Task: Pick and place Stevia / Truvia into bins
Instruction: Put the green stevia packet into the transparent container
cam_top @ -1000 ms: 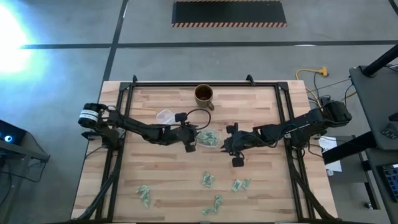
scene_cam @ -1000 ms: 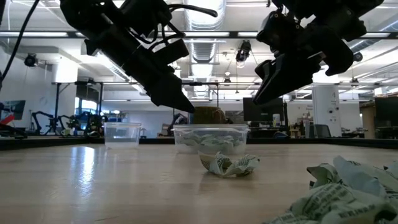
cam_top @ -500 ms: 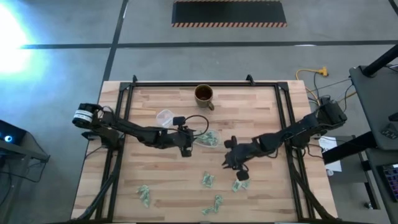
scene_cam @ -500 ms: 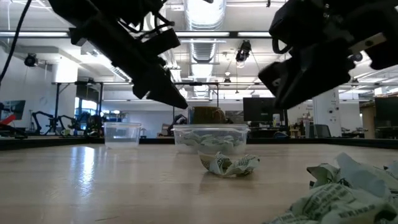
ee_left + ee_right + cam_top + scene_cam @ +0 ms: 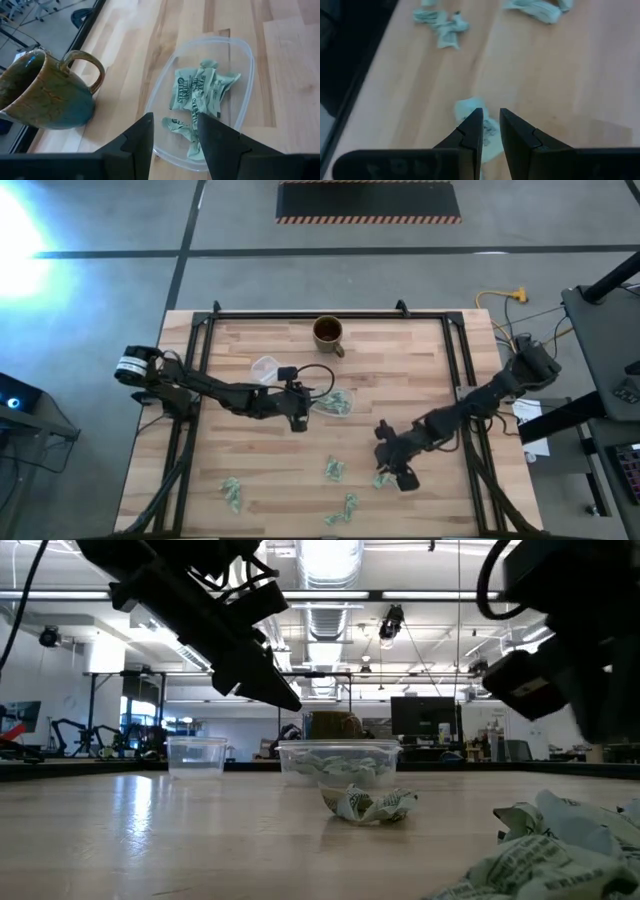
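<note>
The clear shallow tub (image 5: 337, 402) (image 5: 239, 55) sits mid-table with several pale green-and-white sachets (image 5: 199, 90) inside. More sachets lie loose near the table's near edge (image 5: 333, 469) (image 5: 232, 492) (image 5: 348, 506). My left gripper (image 5: 303, 418) (image 5: 175, 135) hovers open just left of the tub. My right gripper (image 5: 398, 473) (image 5: 491, 132) is open by a narrow gap. It hangs above one crumpled sachet (image 5: 383, 478) (image 5: 469, 107), clear of the table in the low view (image 5: 560, 670).
A brown mug (image 5: 328, 332) (image 5: 45, 90) stands by the far edge, and a small clear container (image 5: 265, 367) (image 5: 196, 755) stands left of the tub. One sachet (image 5: 368, 803) lies in front of the tub. Bare wood stretches to the left and right of the loose sachets.
My right gripper has swung away from the tub toward the table's near edge and now hangs over a loose sachet. My left gripper has shifted only a little, then held still.
</note>
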You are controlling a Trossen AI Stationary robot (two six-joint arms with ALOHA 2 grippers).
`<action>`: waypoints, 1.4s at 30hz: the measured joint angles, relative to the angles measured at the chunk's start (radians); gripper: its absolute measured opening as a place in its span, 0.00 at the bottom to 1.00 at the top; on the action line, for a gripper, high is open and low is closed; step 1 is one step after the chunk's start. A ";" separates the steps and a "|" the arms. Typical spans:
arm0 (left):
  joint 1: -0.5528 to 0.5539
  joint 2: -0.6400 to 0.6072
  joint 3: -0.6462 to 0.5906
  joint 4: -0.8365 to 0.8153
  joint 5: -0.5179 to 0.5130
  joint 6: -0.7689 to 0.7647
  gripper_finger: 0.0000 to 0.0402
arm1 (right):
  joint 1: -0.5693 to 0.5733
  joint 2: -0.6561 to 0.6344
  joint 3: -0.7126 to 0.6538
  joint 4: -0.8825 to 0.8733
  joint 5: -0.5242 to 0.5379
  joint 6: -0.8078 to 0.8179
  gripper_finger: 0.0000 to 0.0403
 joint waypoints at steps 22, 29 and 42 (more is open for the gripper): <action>0.000 0.000 0.000 0.036 0.000 0.000 0.34 | 0.062 0.102 0.002 0.061 0.043 0.005 0.38; 0.000 0.000 0.000 0.034 0.000 0.000 0.34 | 0.062 0.143 0.002 0.065 0.043 0.010 0.42; 0.000 0.000 0.000 0.034 0.000 0.000 0.34 | 0.063 0.146 0.004 0.053 0.071 0.009 0.22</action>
